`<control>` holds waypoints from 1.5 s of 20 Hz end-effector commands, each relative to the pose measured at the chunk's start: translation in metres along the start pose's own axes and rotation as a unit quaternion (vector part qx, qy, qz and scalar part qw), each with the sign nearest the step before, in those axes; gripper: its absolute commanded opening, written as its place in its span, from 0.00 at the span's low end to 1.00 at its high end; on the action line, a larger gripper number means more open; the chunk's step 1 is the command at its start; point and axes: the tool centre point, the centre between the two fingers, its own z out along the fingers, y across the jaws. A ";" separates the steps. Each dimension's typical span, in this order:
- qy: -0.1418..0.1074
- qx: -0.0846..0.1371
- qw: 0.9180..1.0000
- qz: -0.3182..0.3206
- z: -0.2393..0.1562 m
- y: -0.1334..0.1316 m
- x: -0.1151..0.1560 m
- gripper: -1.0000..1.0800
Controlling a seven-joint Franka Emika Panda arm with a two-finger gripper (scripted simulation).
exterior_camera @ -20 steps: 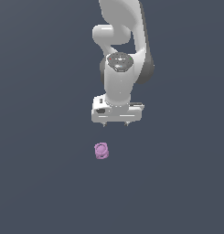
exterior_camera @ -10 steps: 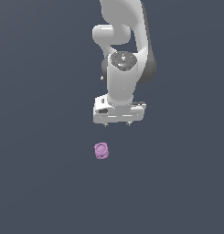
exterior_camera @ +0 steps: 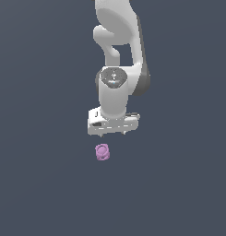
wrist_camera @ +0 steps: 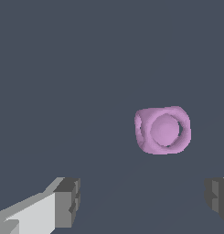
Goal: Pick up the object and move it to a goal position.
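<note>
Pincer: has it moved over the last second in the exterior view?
Yes. The pincer has come down toward the purple object, which has stayed put, so the gap between them is smaller. Its fingers are open, not yet around the object.

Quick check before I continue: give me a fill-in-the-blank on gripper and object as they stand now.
1. The small knobbly rounded piece is coloured ____.
2. The white gripper has its jaws ____.
3. Between the grey fingertips there is ____.
4. In the exterior view, the piece sits ____ the gripper.

Missing words: purple-pink; open; nothing; below
</note>
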 end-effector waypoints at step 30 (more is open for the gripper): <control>0.000 0.005 0.999 -0.044 0.105 0.053 0.026 0.96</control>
